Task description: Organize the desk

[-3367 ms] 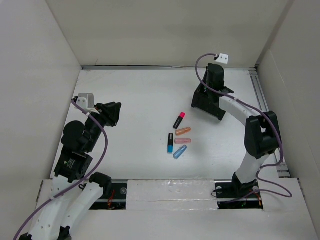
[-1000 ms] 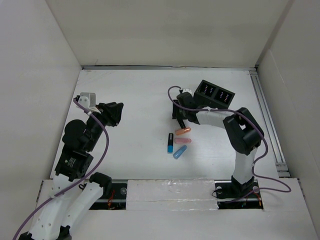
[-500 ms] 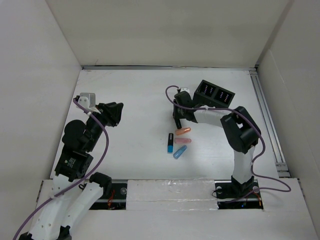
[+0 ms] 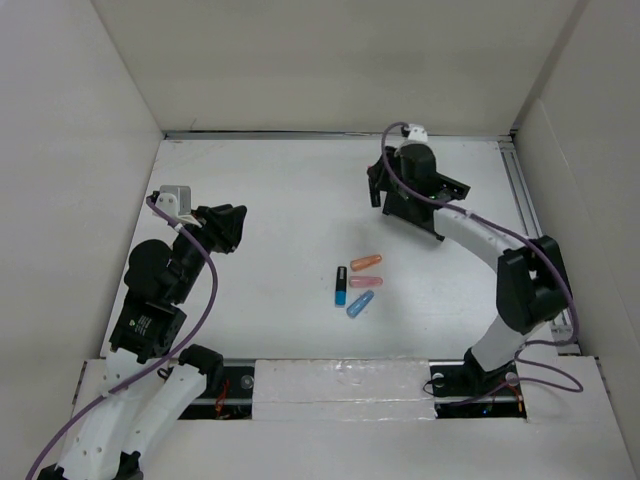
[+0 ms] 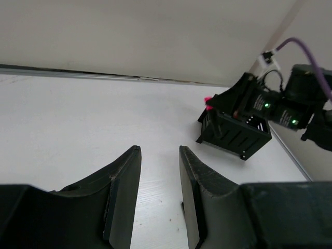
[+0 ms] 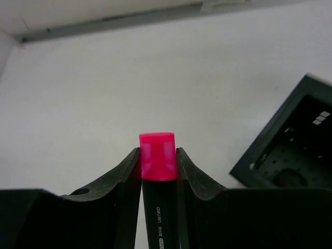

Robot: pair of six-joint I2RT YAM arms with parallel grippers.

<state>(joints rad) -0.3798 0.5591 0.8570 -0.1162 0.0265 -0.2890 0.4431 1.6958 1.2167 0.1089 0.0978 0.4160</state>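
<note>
Right wrist view first: my right gripper (image 6: 158, 155) has its jaws pressed against both sides of a black highlighter (image 6: 157, 171), whose pink cap stands just past my fingertips. Beyond the tips and off to the right sits a black organizer (image 6: 290, 150), its open compartments turned toward me, apart from the highlighter. Under and ahead of these jaws spreads the desk (image 6: 93, 83), white and matte, running out to a grey strip (image 6: 104, 22) at the foot of the far wall (image 6: 52, 13).

On the left wrist view, my left gripper (image 5: 160, 155) has its jaws parted by a narrow gap with nothing in it; only desk shows through. Ahead and to the right of these jaws, well apart, is the organizer, with my right arm (image 5: 306, 104) over it.

From the top external view, four markers lie on the desk between my two grippers, nearer my bases than the right jaws are. They are an orange marker (image 4: 366, 262), a pink marker (image 4: 364, 283), a black-and-blue marker (image 4: 341, 286) and a blue marker (image 4: 360, 303). Neither gripper touches them.
</note>
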